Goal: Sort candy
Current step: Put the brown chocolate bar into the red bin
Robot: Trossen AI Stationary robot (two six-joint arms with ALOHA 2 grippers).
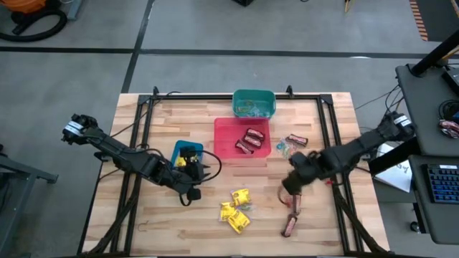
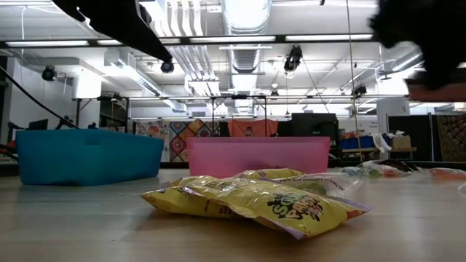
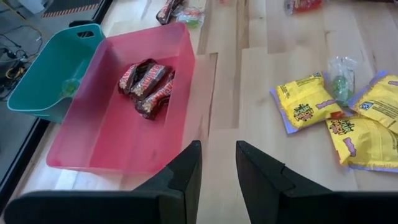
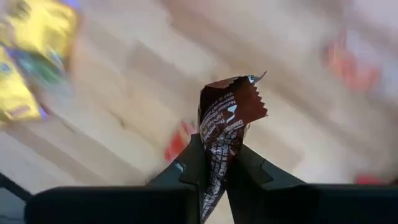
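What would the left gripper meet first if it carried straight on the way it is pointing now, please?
Probably bare table: the open left gripper aims along the boards between the red bin and the yellow packets. Depth is unclear.

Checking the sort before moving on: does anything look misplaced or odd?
One thing: a green piece sits on the teal bin's rim rather than down inside. Otherwise nothing odd: bars lie in the red bin, and the right tool grips a brown bar.
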